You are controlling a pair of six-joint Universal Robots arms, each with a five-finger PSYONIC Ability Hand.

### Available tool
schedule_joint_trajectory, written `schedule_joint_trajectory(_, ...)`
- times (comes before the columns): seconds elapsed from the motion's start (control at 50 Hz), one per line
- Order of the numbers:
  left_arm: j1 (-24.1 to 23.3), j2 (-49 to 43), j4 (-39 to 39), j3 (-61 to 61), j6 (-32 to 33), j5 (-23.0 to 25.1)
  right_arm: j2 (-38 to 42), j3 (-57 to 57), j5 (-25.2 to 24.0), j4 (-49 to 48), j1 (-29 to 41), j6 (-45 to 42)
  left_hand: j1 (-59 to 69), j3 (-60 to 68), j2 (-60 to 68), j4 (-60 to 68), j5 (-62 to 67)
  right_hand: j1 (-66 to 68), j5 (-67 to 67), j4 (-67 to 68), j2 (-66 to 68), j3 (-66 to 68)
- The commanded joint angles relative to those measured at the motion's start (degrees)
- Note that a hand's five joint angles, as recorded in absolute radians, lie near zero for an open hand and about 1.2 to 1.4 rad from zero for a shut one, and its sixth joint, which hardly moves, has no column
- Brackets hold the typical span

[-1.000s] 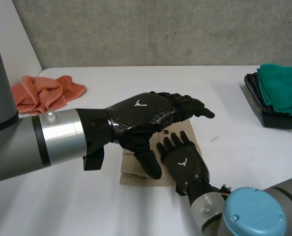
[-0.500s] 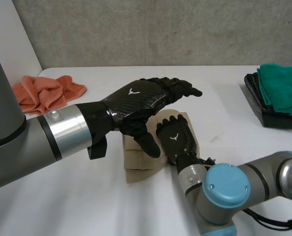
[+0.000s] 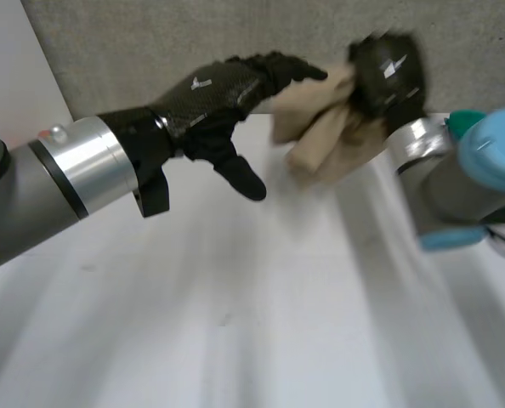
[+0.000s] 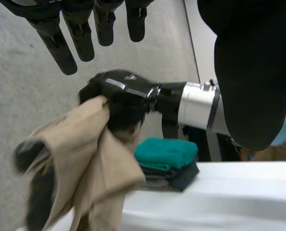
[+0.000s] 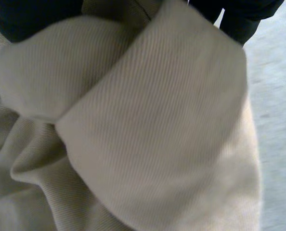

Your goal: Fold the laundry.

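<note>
One beige cloth [image 3: 327, 136] hangs bunched in soft, rounded folds, up in the air above the white surface [image 3: 235, 323]; its weave is finely ribbed. My right robot hand [image 3: 387, 72] is clenched round its upper part. My left robot hand [image 3: 227, 85] hovers near it, fingers straight, holding nothing.

Bare worktop [image 3: 235, 323] lies open beneath both raised hands. Up there, the tan cloth [image 3: 325, 136] bunched in the right hand [image 3: 388, 70] hangs just beside the left hand [image 3: 210, 93], blocking that side. A teal towel stack [image 4: 164, 152] stands beyond.
</note>
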Motion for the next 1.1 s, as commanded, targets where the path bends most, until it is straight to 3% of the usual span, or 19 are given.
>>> schedule_joint_trajectory(0.02,-0.39,0.92,3.63,0.48,-3.19,-1.2,0.96,-8.91,-8.96,-0.42,-15.47,9.14,0.94,-1.84,0.68,-1.65,-2.88,25.62,15.03,11.33,13.37,13.28)
schedule_joint_trajectory(0.08,-0.92,0.66,5.04,-0.04,-4.24,-1.2,4.57,-13.32,-12.04,-0.34,-20.76,11.44,0.94,-1.84,0.68,-1.65,-2.88,25.62,15.03,11.33,13.37,13.28)
schedule_joint_trajectory(0.24,-2.41,-1.53,7.41,-1.89,-4.59,-1.55,24.49,-27.64,-22.75,0.63,-33.33,13.64,0.94,-1.84,0.68,-1.65,-2.88,25.62,15.03,11.33,13.37,13.28)
schedule_joint_trajectory(0.4,-4.26,-5.23,7.77,-2.6,-4.24,-2.08,38.23,-29.77,-34.53,-2.01,-38.09,13.47,0.94,-1.84,0.68,-1.65,-2.88,25.62,15.03,11.33,13.37,13.28)
schedule_joint_trajectory(0.48,-4.44,-6.11,7.5,-2.24,-3.8,-2.17,38.95,-28.28,-36.31,-2.54,-38.53,12.15,0.94,-1.84,0.68,-1.65,-2.88,25.62,15.03,11.33,13.37,13.28)
schedule_joint_trajectory(0.56,-4.61,-5.85,7.06,-1.37,-3.63,-2.17,35.53,-25.73,-33.68,-2.54,-38.27,12.15,0.94,-1.84,0.68,-1.65,-2.88,25.62,15.03,11.33,13.37,13.28)
schedule_joint_trajectory(0.58,-4.61,-5.76,6.89,-1.19,-3.54,-2.08,33.25,-24.16,-31.15,-2.36,-37.92,12.06,0.94,-1.84,0.68,-1.65,-2.88,-20.36,-30.95,-34.65,-32.61,-32.71)
schedule_joint_trajectory(0.6,-4.7,-5.67,6.8,-1.02,-3.54,-2.08,32.01,-23.18,-29.73,-2.19,-37.65,12.06,0.94,-1.84,0.68,-1.65,-2.88,-44.38,-54.97,-58.67,-56.63,-56.72)
schedule_joint_trajectory(0.66,-4.7,-5.06,5.92,-0.14,-3.45,-2.08,25.97,-18.98,-22.37,-1.49,-37.12,12.24,0.94,-1.84,0.68,-1.65,-2.88,-44.38,-54.97,-58.67,-56.63,-56.72)
schedule_joint_trajectory(0.72,-4.79,-3.92,4.87,0.13,-3.45,-2.17,19.64,-14.32,-18.66,0.61,-37.21,12.76,0.94,-1.84,0.68,-1.65,-2.88,-44.38,-54.97,-58.67,-56.63,-56.72)
schedule_joint_trajectory(0.86,-5.4,-1.19,4.16,-1.28,-3.54,-2.17,8.81,-7.54,-18.65,9.93,-38.97,10.31,0.94,-1.84,0.68,-1.65,-2.88,-44.38,-54.97,-58.67,-56.63,-56.72)
schedule_joint_trajectory(0.94,-5.4,0.39,4.25,-2.94,-3.45,-2.17,3.88,-5.86,-15.84,20.56,-40.9,3.38,0.94,-1.84,0.68,-1.65,-2.88,-44.38,-54.97,-58.67,-56.63,-56.72)
schedule_joint_trajectory(1.02,-5.4,1.71,4.6,-4.09,-3.54,-2.52,1.94,-7.61,-4.61,30.76,-42.22,-8.39,0.94,-1.84,0.68,-1.65,-2.88,-44.38,-54.97,-58.67,-56.63,-56.72)
schedule_joint_trajectory(1.04,-5.4,1.97,4.69,-4.09,-3.63,-2.61,1.42,-9.18,1.6,33.12,-42.39,-13.98,0.94,-1.84,0.68,-1.65,-2.88,-44.38,-54.97,-58.67,-56.63,-56.72)
schedule_joint_trajectory(1.1,-5.4,2.94,5.39,-3.65,-3.8,-3.22,0.54,-11.65,10.33,31.84,-41.87,-21.58,0.94,-1.84,0.68,-1.65,-2.88,-44.38,-54.97,-58.67,-56.63,-56.72)
